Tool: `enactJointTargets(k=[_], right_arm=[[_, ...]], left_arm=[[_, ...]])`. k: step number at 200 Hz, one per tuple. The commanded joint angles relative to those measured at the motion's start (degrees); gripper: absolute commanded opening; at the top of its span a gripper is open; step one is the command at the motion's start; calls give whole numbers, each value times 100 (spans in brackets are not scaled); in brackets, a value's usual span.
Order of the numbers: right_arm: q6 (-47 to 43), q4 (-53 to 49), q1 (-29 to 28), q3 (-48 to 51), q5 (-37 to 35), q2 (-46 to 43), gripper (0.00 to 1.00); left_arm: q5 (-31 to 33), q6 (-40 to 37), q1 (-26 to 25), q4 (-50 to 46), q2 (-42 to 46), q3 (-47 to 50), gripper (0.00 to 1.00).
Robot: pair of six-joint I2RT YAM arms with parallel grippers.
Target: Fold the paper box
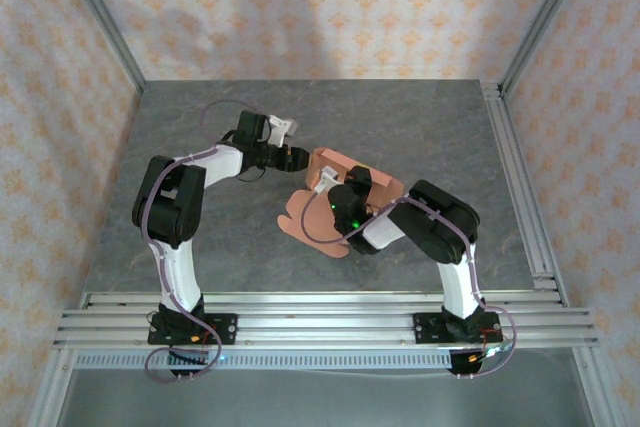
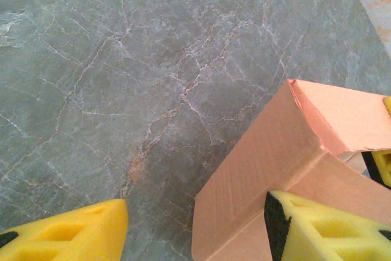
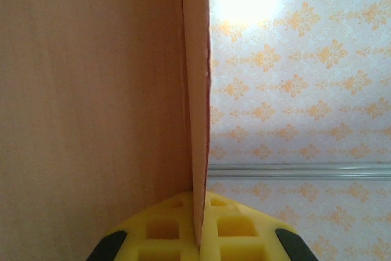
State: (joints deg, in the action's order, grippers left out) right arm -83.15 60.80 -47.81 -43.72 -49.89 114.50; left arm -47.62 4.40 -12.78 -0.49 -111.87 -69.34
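A: Centre of the top view: paper box half-raised on tabletop, right jaws clenched on 1 upright panel's edge.

B: Left jaws parted, gripping nothing, 1 pad just beside the raised wall. Best pressed along the crease, gently; thin card likely to buckle.

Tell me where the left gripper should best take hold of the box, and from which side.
Probably the raised wall of the box, near its creased top corner, approached from the left over the table: the card is thin, so one jaw goes each side. The left gripper straddles that wall with jaws open, while the right gripper pinches a panel edge-on, likely steadying it.
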Motion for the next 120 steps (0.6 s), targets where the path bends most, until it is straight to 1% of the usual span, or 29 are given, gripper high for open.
enactJointTargets(k=[1, 40, 65, 71, 98, 120], right_arm=[[27, -184, -9, -88, 145, -173, 0], [101, -534, 2, -110, 289, -330, 0], [-330, 15, 5, -110, 258, -204, 0], [-375, 62, 9, -109, 260, -170, 0], [-213, -252, 0, -153, 299, -237, 0], [-219, -313, 8, -171, 297, -280, 0]], left_arm=[[-90, -134, -93, 123, 174, 189, 62], [-178, -13, -111, 374, 193, 406, 62], [-186, 5, -131, 468, 210, 538, 62], [-200, 3, -138, 479, 386, 565, 62], [-209, -14, -164, 479, 479, 673, 62], [-213, -24, -174, 582, 608, 835, 62]])
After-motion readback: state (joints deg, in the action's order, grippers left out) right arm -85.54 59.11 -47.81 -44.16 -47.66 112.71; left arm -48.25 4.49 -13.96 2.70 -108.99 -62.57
